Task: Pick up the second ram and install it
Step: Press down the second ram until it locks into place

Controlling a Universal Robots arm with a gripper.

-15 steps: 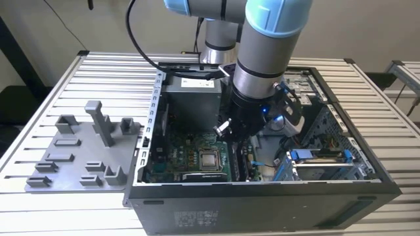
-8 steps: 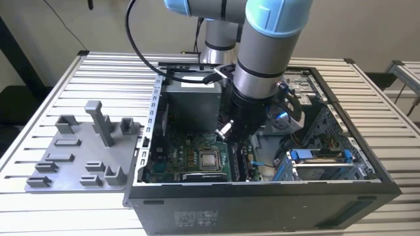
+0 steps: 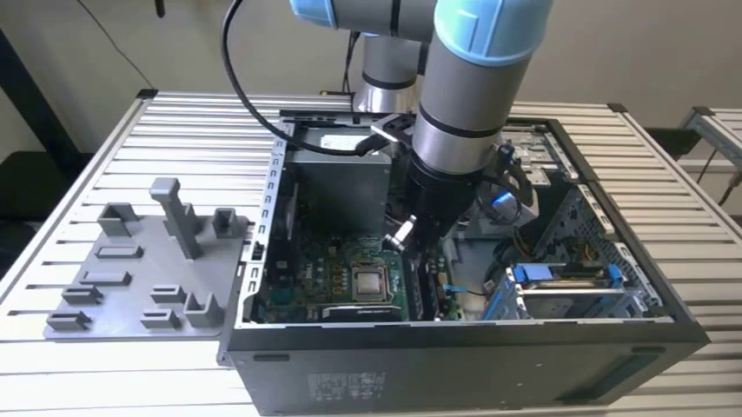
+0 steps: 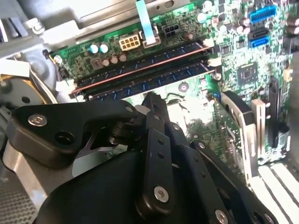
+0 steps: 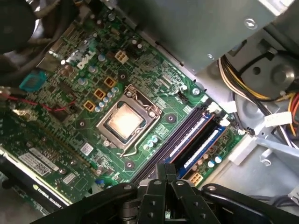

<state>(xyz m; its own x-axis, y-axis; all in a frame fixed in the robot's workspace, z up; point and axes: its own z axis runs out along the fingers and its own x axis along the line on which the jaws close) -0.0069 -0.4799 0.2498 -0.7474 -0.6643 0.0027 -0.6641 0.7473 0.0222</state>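
The arm is reaching down into the open computer case (image 3: 464, 347), which is standing on the slatted table (image 3: 104, 365). The gripper (image 3: 408, 239) is hanging low over the motherboard (image 3: 336, 282), at about one o'clock from the processor socket (image 3: 371, 282) in the exterior view. At nine o'clock from the case, a grey fixture tray (image 3: 116, 287) is lying on the table with its upright holders standing bare. Inside the case, the grey power supply (image 3: 336, 187) is sitting at eleven o'clock from the gripper, and a drive cage with a blue bracket (image 3: 568, 278) is sitting at four o'clock from it. In both wrist views the gripper (image 4: 152, 99) (image 5: 167, 167) is showing its two black fingers pressed together, tips meeting, with nothing visible between them. The fingertips are pointing at the row of memory slots (image 5: 196, 135) beside the socket (image 5: 124, 122) and hovering just beside them. In the second wrist view two long strips are lying in those slots side by side. The one nearer the fingertips, dark with bluish patches, is looking like the second ram (image 4: 154, 81), already sitting in its slot. Whether it is fully seated, or touching the fingertips, I cannot tell.
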